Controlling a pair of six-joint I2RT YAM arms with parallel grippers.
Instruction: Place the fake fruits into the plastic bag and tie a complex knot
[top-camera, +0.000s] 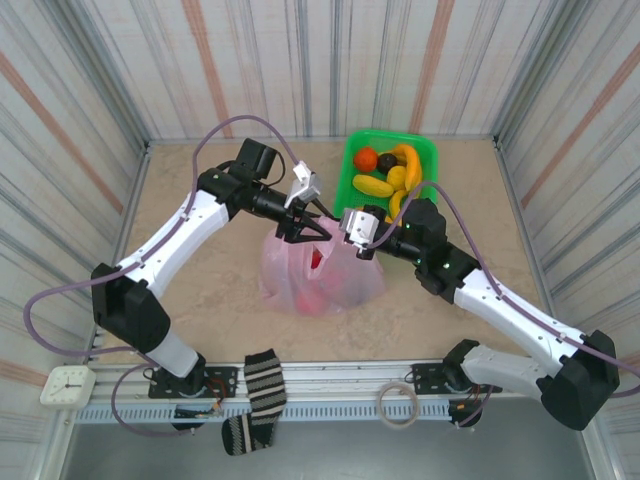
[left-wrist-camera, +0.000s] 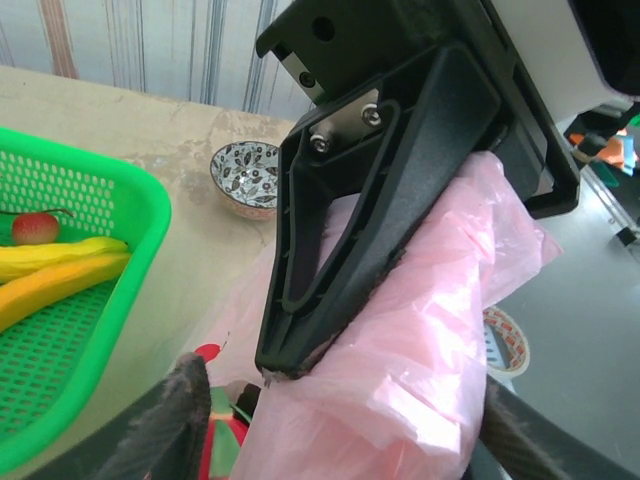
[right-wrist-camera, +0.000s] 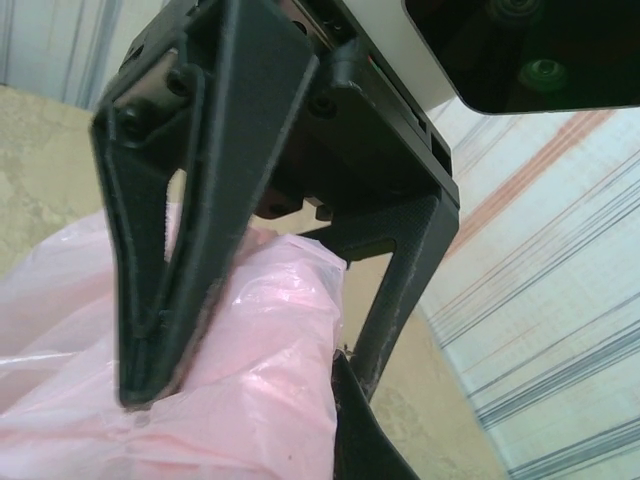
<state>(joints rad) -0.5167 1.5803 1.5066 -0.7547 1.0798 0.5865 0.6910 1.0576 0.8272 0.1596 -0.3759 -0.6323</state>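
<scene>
The left gripper (top-camera: 312, 230) holds its two black fingers apart. A bunched upper fold of the thin, translucent pink plastic bag (top-camera: 322, 285) bulges up between them. One fingertip rests on the film, but I cannot tell whether the pair presses it.

Just beside it, the right gripper (top-camera: 352, 240) has its jaws closed together. Pink film runs along the seam between the fingers from root to tip, so these jaws pinch the top of the pink plastic bag.

The body of the bag sags below both sets of jaws onto the beige tabletop (top-camera: 200, 290). A red patch (top-camera: 316, 262) shows through the film directly under the left jaws; I cannot tell whether it is fruit or print.

The glossy plastic fake fruits (top-camera: 385, 175) are yellow bananas, a red ball, an orange one and a dark one. They lie in a bright green perforated plastic basket (top-camera: 432, 158) beyond the right jaws, farther from the left ones.

In the left wrist view, a small patterned ceramic bowl (left-wrist-camera: 245, 178) sits on the table beyond the right gripper's closed fingers.
</scene>
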